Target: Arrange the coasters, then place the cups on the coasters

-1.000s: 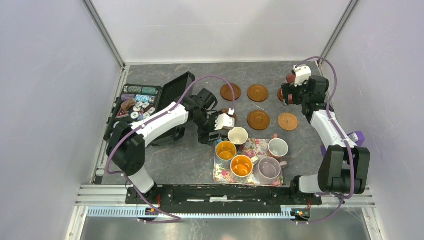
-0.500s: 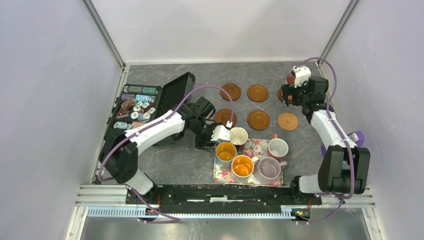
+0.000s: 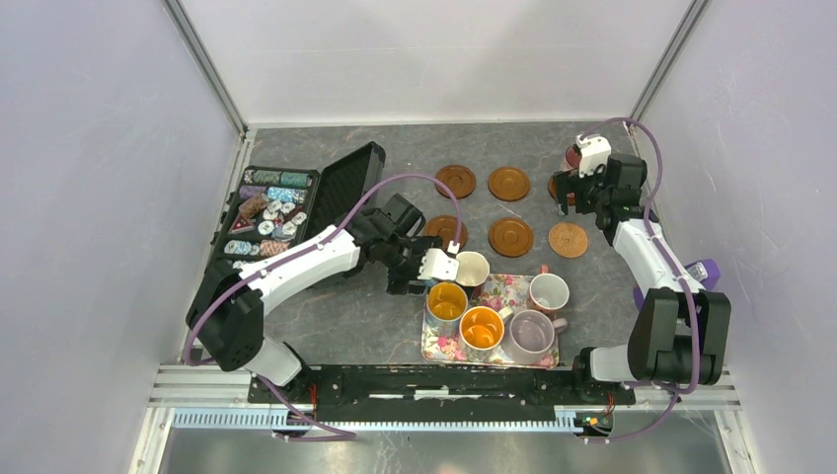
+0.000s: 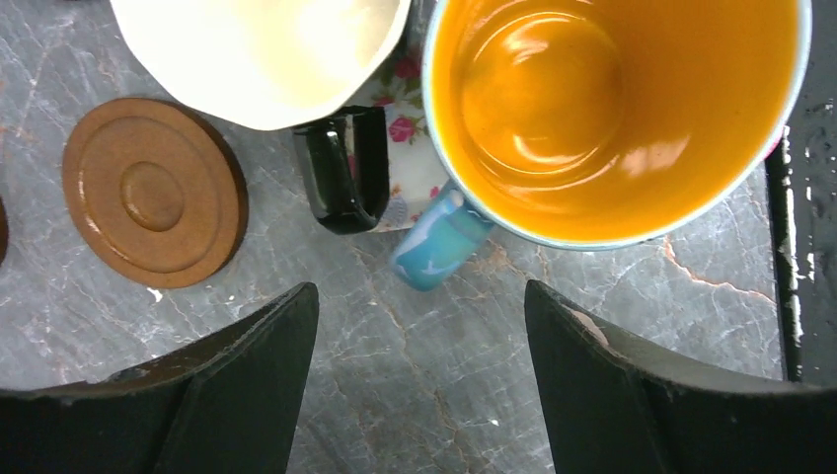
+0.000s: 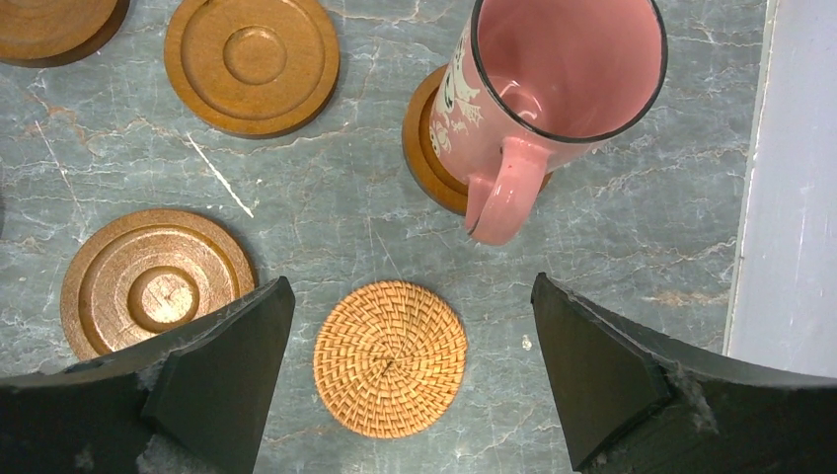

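Observation:
My left gripper (image 3: 417,284) (image 4: 419,288) hangs open over bare table just left of the floral tray (image 3: 508,288). The blue orange-lined cup (image 3: 446,300) (image 4: 612,109) points its blue handle at the jaws. The black cup with cream lining (image 3: 471,268) (image 4: 266,49) stands beside it. A brown coaster (image 3: 446,230) (image 4: 153,193) lies to the left. My right gripper (image 3: 568,197) (image 5: 413,279) is open above the tan woven coaster (image 3: 568,239) (image 5: 390,357). The pink cup (image 3: 573,155) (image 5: 563,69) stands on a brown coaster (image 5: 429,148).
Three more cups sit on the tray: orange-lined (image 3: 481,326), lilac (image 3: 531,334) and white-pink (image 3: 548,292). Bare brown coasters (image 3: 455,181) (image 3: 508,183) (image 3: 510,237) lie mid-table. An open case of poker chips (image 3: 271,212) is at the left. The wall stands close on the right.
My left gripper has shifted only slightly, still at the tray's left edge by the blue cup. The right arm has barely shifted.

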You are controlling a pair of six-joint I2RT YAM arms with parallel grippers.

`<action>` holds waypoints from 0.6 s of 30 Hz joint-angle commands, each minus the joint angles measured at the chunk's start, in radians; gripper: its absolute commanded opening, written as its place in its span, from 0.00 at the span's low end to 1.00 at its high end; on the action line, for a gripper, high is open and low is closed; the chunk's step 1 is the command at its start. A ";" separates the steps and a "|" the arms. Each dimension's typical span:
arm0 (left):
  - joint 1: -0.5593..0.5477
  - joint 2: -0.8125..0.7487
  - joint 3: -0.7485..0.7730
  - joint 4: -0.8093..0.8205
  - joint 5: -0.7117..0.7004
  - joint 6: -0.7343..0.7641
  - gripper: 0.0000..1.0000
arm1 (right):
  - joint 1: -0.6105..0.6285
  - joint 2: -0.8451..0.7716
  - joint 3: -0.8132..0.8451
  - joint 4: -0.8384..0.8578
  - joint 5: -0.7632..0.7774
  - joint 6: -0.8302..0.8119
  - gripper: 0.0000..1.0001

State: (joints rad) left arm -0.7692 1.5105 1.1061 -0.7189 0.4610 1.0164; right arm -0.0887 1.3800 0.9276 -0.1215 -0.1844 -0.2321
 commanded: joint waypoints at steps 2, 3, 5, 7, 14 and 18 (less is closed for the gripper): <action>-0.009 0.008 0.038 0.064 0.031 -0.056 0.84 | 0.003 -0.040 -0.010 0.010 -0.020 0.005 0.98; -0.016 0.010 0.036 0.064 0.043 -0.061 0.83 | 0.003 -0.040 -0.012 0.008 -0.020 0.005 0.98; -0.028 0.015 0.031 0.056 0.064 -0.059 0.81 | 0.003 -0.040 -0.012 0.003 -0.021 0.000 0.98; -0.037 0.017 0.022 0.036 0.078 -0.042 0.76 | 0.003 -0.043 -0.013 0.000 -0.015 -0.007 0.98; -0.052 -0.003 -0.017 -0.026 0.102 0.009 0.58 | 0.003 -0.053 -0.028 -0.003 -0.013 -0.018 0.98; -0.073 0.017 -0.019 -0.036 0.099 0.014 0.56 | 0.003 -0.052 -0.032 0.000 -0.017 -0.018 0.98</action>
State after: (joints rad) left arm -0.8158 1.5223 1.1000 -0.7193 0.5106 1.0142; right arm -0.0887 1.3537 0.9024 -0.1448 -0.1875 -0.2409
